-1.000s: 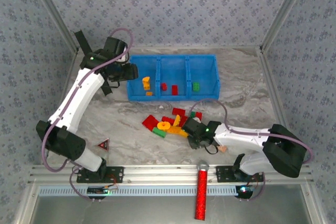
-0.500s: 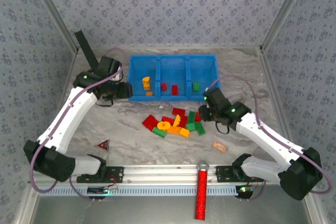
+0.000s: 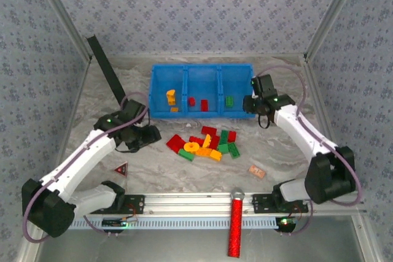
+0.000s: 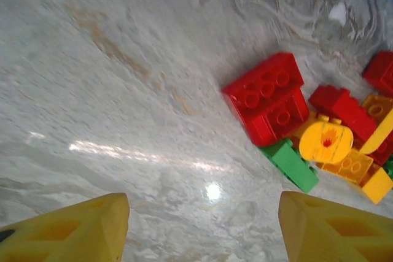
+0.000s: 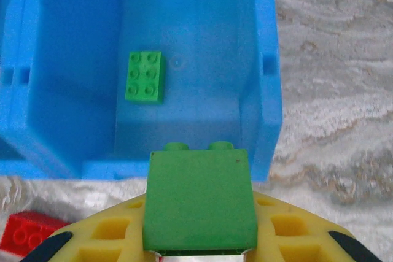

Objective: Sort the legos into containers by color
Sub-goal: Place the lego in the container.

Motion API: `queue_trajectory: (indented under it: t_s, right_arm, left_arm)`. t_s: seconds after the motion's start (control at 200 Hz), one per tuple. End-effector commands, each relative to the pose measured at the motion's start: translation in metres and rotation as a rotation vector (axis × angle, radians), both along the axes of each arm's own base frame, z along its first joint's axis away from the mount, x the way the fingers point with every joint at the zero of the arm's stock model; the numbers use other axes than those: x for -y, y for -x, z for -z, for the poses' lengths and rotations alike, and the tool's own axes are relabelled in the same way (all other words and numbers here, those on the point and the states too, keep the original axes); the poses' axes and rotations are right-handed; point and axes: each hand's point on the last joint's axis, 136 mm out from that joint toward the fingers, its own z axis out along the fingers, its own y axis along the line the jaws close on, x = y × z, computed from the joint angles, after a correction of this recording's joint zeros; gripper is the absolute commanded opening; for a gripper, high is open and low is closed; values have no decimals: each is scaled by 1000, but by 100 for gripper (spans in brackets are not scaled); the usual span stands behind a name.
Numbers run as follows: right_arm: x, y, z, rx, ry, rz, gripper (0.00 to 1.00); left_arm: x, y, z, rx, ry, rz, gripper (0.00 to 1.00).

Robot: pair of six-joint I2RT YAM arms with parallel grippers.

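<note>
I have the right pincer (image 3: 250, 104) at the right near corner of the containers (image 3: 202, 70), closed on a green brick (image 5: 199, 197). From its wrist camera the brick shows a plain, smooth face with two round studs along its far edge. It is clamped between the yellow fingers (image 5: 104, 234) and hangs at the near rim of the right compartment. The containers are one bright blue bin of three joined open compartments at the far middle of the bench (image 3: 288, 151). In the right compartment a green piece (image 5: 144, 76) lies flat, six studs up, toward its left wall. The middle compartment holds two red pieces (image 3: 204, 105) and the left one holds yellow-orange pieces (image 3: 171, 96). The rest of the legos (image 3: 206, 142) lie in a loose heap of red, green, yellow and orange on the bench, just on the near side of the bin. My left pincer (image 4: 202, 207) is open, its yellow tips wide apart over bare marble with nothing between them, just left of that heap. Closest to it is a chunky red brick (image 4: 270, 96) with round studs showing. Just beside that lie a small green block (image 4: 295, 165) and a round yellow piece (image 4: 325, 141) with a red mark at its centre.
</note>
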Motion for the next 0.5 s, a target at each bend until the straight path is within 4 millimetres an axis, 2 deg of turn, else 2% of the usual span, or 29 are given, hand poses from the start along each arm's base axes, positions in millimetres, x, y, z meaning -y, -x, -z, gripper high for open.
queue_trajectory:
  t_s: [0.0,0.045,0.06,0.1,0.31,0.495]
  right_arm:
    - [-11,-32,-14,58,-23,-64,32]
    - [-13,-38,-6,41,-23,-73,32]
    - [-15,-45,-14,59,-28,-76,32]
    - [-18,-53,-11,55,-30,-85,32]
    - [-29,-81,15,11,-26,-110,32]
    - [-34,-96,38,-40,-22,-123,34]
  left_arm:
    - [27,-3,-1,-5,111,-52,66]
    - [33,-1,2,-15,124,-49,66]
    - [36,-1,3,-17,128,-49,66]
    - [41,1,4,-21,135,-43,67]
    - [68,4,7,-39,125,13,67]
    - [92,-6,-3,44,36,254,66]
